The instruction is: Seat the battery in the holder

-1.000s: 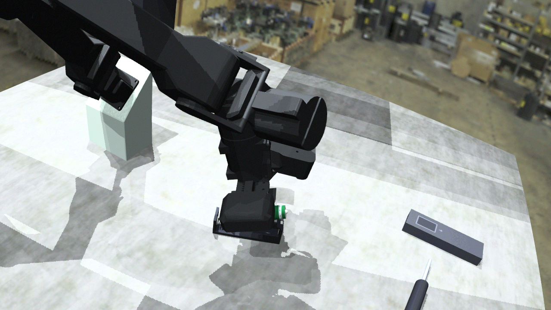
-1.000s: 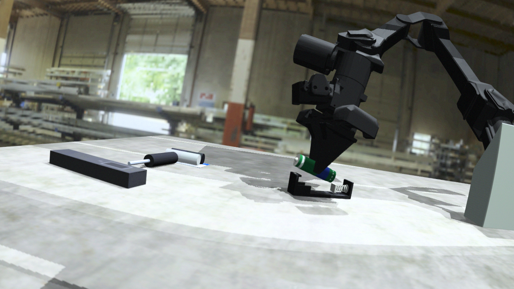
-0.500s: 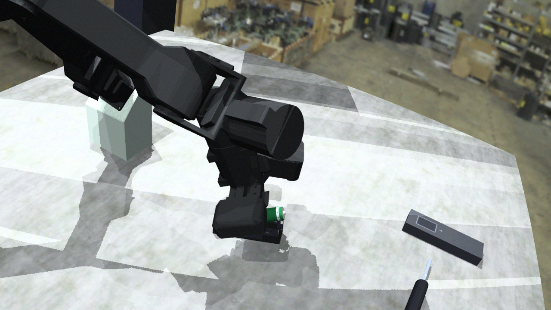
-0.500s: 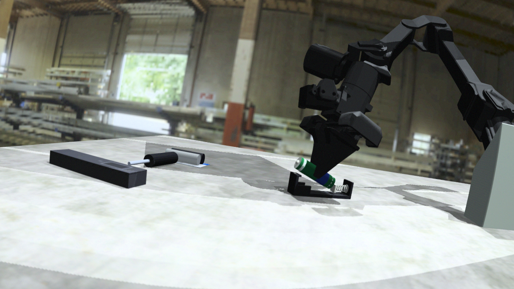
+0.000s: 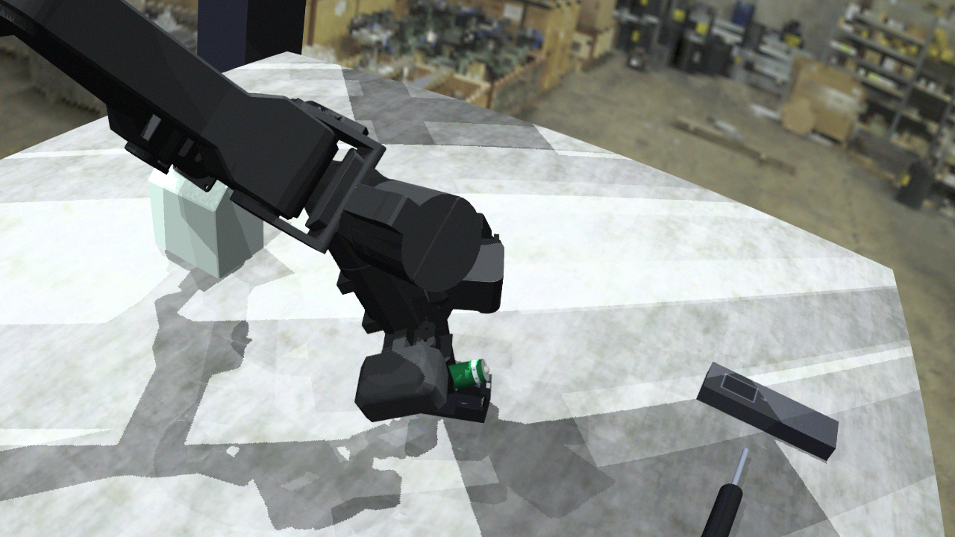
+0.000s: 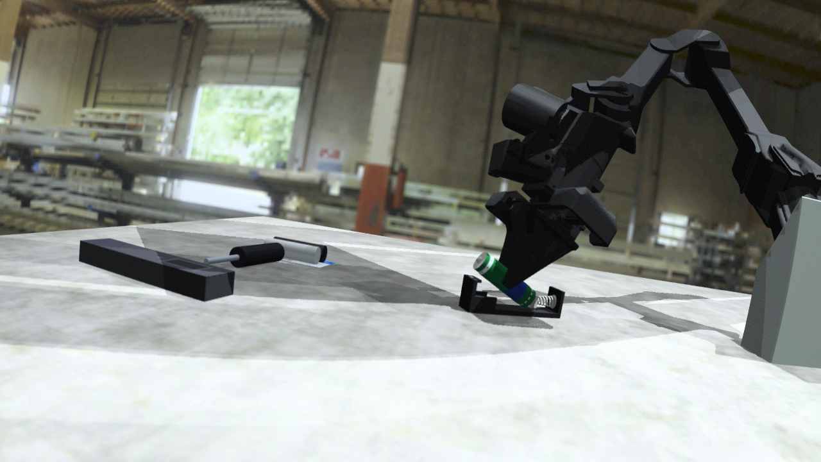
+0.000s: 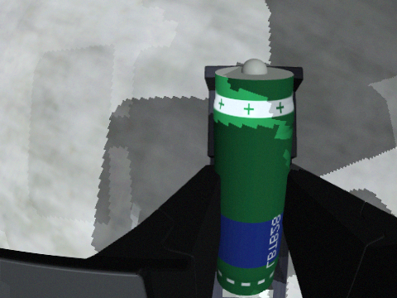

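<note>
The green battery [image 5: 462, 376] [image 6: 493, 273] [image 7: 252, 149] with a blue band is steeply tilted, terminal end up. My gripper [image 6: 512, 282] [image 7: 248, 178] is shut on it around its lower half. The battery's flat end is low in the black holder [image 5: 467, 409] [image 6: 469, 296] [image 7: 210, 72], at the spring [image 6: 546, 301]; it looks in contact in the exterior view, but the exact contact is unclear. The terminal end stands above the holder's lip wall, not under it. In the top view the arm hides the spring end.
A long dark box [image 5: 768, 410] [image 6: 154, 267] and a screwdriver [image 5: 724, 507] [image 6: 257, 254] lie away from the holder. A light cylinder [image 6: 301, 251] lies behind the screwdriver. A pale green block [image 5: 190, 220] [image 6: 792, 310] stands on the arm-base side.
</note>
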Controlling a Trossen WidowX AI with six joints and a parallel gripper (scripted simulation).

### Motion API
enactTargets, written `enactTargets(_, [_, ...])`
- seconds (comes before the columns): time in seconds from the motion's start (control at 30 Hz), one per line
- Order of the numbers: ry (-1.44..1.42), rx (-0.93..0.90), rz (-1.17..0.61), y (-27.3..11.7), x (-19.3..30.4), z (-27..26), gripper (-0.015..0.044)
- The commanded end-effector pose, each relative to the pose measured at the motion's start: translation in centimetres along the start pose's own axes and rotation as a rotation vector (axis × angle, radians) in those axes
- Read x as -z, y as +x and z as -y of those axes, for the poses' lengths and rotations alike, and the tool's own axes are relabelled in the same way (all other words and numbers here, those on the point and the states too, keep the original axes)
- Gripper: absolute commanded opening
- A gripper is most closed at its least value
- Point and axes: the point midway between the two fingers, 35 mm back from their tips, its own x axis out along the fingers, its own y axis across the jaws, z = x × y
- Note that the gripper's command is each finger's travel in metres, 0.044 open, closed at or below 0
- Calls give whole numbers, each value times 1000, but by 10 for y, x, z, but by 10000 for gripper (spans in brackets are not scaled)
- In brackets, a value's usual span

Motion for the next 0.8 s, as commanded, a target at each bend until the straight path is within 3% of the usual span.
enactTargets(0.0, [-6,1,16,-2,1,1,63])
enactTargets(0.77, [-7,-14,15,-10,21,0,63])
